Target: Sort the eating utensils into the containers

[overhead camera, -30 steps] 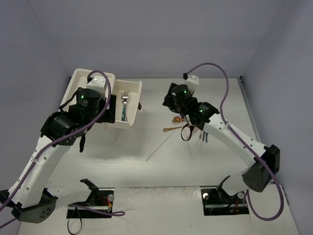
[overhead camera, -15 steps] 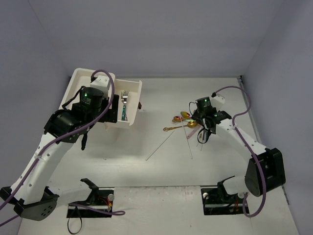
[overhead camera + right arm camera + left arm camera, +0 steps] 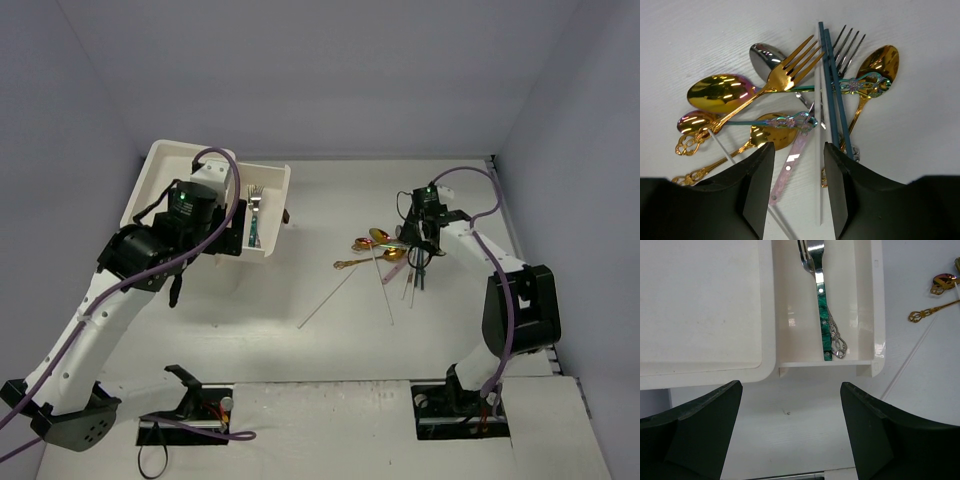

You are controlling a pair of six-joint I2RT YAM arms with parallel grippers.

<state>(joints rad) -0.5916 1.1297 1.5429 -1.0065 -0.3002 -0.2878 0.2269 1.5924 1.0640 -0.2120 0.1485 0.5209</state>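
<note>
Near the desk's far left corner, my left gripper (image 3: 790,386) hangs wide open before the drawer (image 3: 865,315) holding a green-handled fork (image 3: 821,310). My right gripper (image 3: 799,147), half-open and empty, hovers over the utensil pile (image 3: 790,72) toward the right edge.

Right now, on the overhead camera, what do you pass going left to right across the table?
White cabinet top → open drawer holding a fork → lone clear chopstick → heap of spoons and chopsticks.
</note>
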